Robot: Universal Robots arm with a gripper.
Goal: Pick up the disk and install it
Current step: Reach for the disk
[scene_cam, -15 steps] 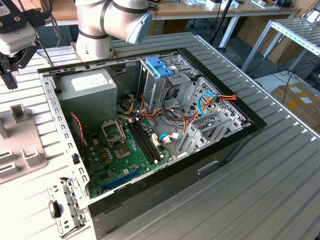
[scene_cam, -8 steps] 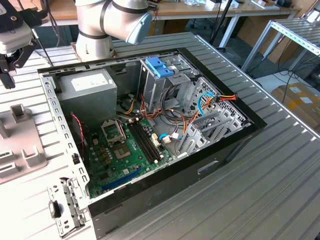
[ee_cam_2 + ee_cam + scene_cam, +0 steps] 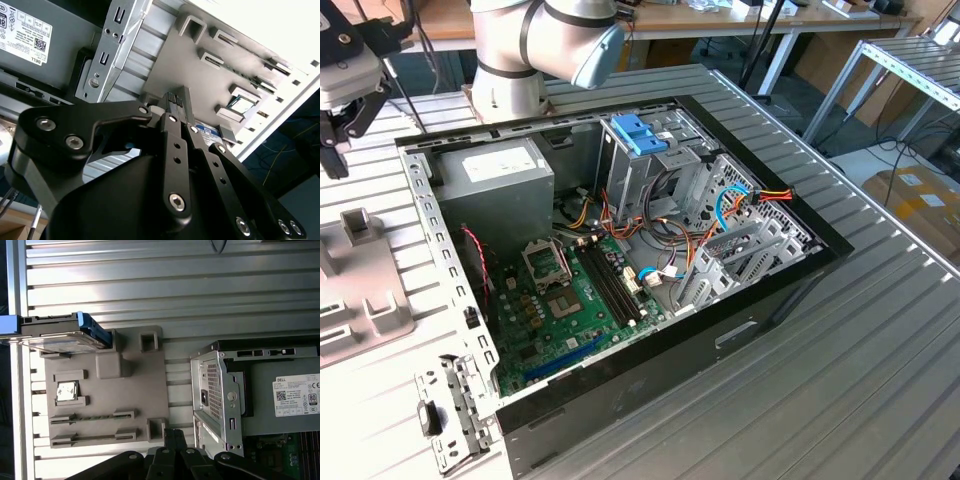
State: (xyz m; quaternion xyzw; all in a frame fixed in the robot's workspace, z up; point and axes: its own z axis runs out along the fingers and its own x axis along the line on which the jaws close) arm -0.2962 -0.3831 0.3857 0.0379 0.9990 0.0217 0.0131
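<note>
The disk (image 3: 64, 335) lies at the far end of a grey fixture plate (image 3: 145, 385). I see it edge-on as a dark slab with blue trim and a silver face. A strip of the disk (image 3: 207, 131) shows just past my fingertips in the second wrist view. My gripper (image 3: 172, 437) hovers over the opposite end of the plate, next to the computer case, well apart from the disk. Its black fingers (image 3: 172, 107) are shut together with nothing between them. In the exterior view the gripper (image 3: 334, 150) hangs at the left, above the plate (image 3: 360, 290).
An open computer case (image 3: 620, 250) lies on the ribbed metal table, with a grey power-supply box (image 3: 500, 170), a green motherboard (image 3: 570, 300), loose cables and a drive cage with a light-blue latch (image 3: 640, 135). The fixture plate also carries a processor chip (image 3: 66, 390) and memory sticks (image 3: 92, 417).
</note>
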